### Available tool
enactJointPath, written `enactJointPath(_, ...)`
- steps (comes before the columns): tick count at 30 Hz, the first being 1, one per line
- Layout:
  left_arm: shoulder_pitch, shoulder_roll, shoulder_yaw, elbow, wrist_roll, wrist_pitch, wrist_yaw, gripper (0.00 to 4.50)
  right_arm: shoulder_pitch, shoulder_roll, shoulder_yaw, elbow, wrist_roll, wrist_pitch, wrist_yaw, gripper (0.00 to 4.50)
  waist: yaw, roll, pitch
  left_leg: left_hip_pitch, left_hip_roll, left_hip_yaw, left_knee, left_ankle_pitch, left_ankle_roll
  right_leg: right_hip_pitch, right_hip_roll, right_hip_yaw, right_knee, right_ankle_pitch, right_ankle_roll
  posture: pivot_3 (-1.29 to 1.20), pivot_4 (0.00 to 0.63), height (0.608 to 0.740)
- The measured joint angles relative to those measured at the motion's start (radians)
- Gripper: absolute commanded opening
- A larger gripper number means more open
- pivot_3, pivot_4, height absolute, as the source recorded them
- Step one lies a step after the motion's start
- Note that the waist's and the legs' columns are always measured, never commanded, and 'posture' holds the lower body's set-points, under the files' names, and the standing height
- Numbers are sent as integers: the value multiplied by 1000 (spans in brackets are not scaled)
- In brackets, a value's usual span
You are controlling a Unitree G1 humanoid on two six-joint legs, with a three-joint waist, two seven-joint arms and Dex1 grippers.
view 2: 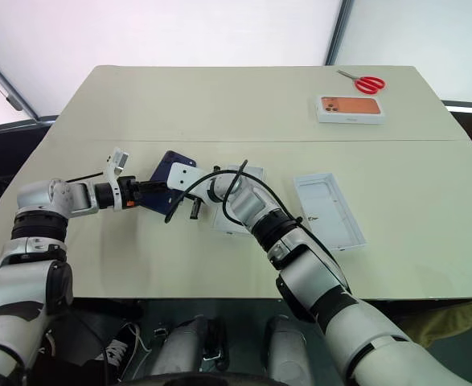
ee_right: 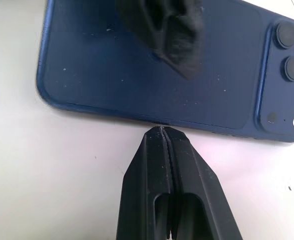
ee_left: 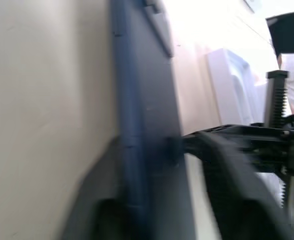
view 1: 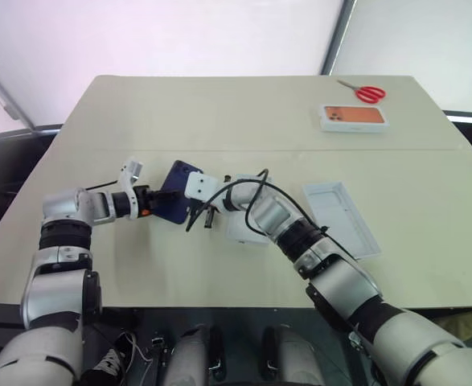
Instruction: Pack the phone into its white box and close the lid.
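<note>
Right eye view: phone (view 2: 170, 186) tilted up off the table (view 2: 219, 104) mid-surface, left gripper (view 2: 151, 193) closing on it. Right gripper (ee_right: 163, 134) closed, empty, at its edge. Box (view 2: 234, 211) beside, unfilled; lid (view 2: 330, 211) off, nearer the right edge. Packing and closing remain.

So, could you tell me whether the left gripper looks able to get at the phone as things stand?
Probably yes: the left gripper is already at the phone, one finger across its back; the shut right gripper sits alongside, not between.
</note>
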Motion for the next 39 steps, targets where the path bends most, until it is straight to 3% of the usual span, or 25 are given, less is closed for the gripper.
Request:
enactJointPath(7,27,-1,21,-17,-42,41,3,719,-1,-6,0,2,-10,-14,-6,0,-8,-1,0,0,0,-1,0,0,0,0,0,0,0,0,0,0,150,738)
enactJointPath(10,33,-5,41,-34,-68,74,7,40,-1,-6,0,4,-16,-18,-9,0,-8,-1,0,0,0,-1,0,0,0,1,0,0,0,0,0,0,150,738)
enactJointPath(16,75,-23,117,-72,-119,116,61,16,1,-6,-23,3,8,-39,-8,0,-10,-1,0,0,0,-2,0,0,0,1,0,0,-1,0,0,0,150,738)
enactJointPath(21,122,-62,225,-135,-179,138,146,16,27,-12,-144,-81,144,-40,48,0,-13,-1,0,0,0,-2,0,0,0,1,0,-1,-1,0,0,0,150,738)
enactJointPath(24,169,-112,278,-230,-212,136,211,0,59,-29,-243,-203,285,66,121,842,-11,-1,0,-1,0,-4,-1,1,2,2,0,-1,-3,0,0,0,150,738)
enactJointPath(29,230,-199,369,-341,-283,120,299,0,144,-122,-279,-442,412,234,209,3326,-11,-1,0,-1,0,-4,-1,0,0,1,-2,-1,-4,0,0,0,150,738)
enactJointPath(33,268,-220,375,-407,-330,144,326,0,277,-326,-170,-605,385,224,323,3326,-9,-2,1,-2,0,-3,-1,-1,2,1,-3,-1,-5,0,0,0,150,738)
enactJointPath(39,277,-239,368,-443,-373,167,361,0,377,-479,-151,-766,396,250,391,3326,-12,-5,4,-2,1,-3,-1,-1,2,1,-2,-1,-5,0,0,0,150,738)
